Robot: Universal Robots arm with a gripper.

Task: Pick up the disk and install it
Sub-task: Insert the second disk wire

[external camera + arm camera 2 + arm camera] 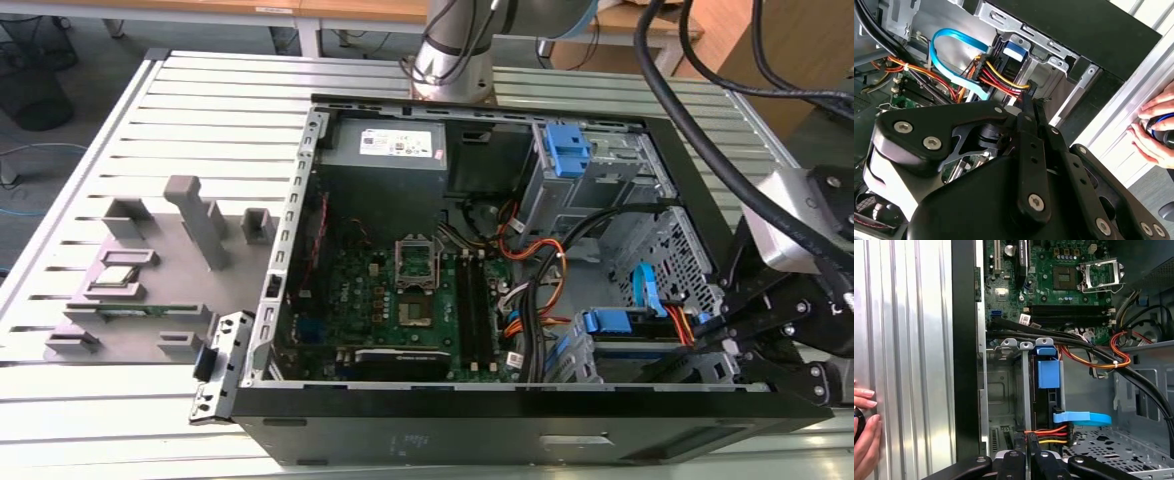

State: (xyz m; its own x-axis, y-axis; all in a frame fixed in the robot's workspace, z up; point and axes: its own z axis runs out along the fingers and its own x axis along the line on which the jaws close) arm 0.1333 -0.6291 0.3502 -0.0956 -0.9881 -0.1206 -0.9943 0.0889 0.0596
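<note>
Disk (1048, 390) sits slotted upright in my open computer case's (287, 300) drive bay, at the exterior view's five o'clock; my gripper (1025, 445) hovers just beside it, fingers apparently pressed together, holding nothing.

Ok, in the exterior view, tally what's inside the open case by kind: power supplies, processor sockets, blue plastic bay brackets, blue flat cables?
Power supply box: 1
Empty processor socket: 1
Blue plastic bay brackets: 2
Blue flat cable: 1
Total: 5
</note>
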